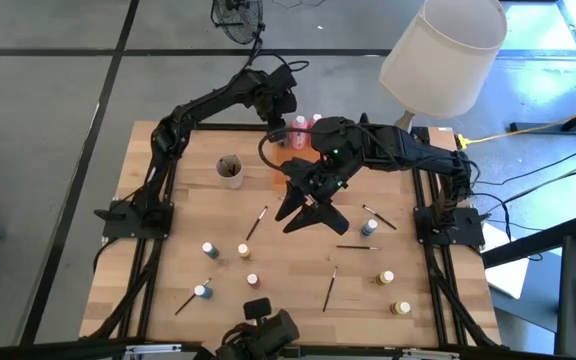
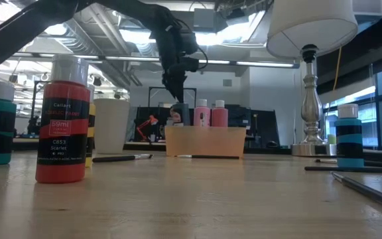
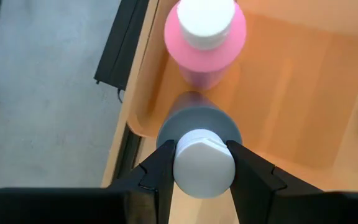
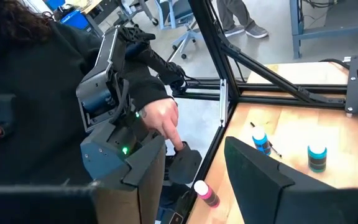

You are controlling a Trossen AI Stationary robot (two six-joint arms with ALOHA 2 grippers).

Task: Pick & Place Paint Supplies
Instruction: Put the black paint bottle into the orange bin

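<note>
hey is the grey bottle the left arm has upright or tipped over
Upright. The left tool is shut on the white cap of the grey bottle, which points straight up over the orange tray, beside a standing pink bottle.

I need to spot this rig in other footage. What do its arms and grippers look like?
Two matte black jointed arms on black frame mounts. The left gripper has two dark, angular fingers. The right gripper has long black pointed fingers; a green light glows on its wrist, and a black cable loops beside it.

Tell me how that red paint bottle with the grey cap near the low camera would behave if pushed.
The red paint bottle with the grey cap stands tall on a narrow base, so a high push would likely tip it. Its round body would probably roll once down. It looks rigid and smooth, perhaps slippery.
</note>
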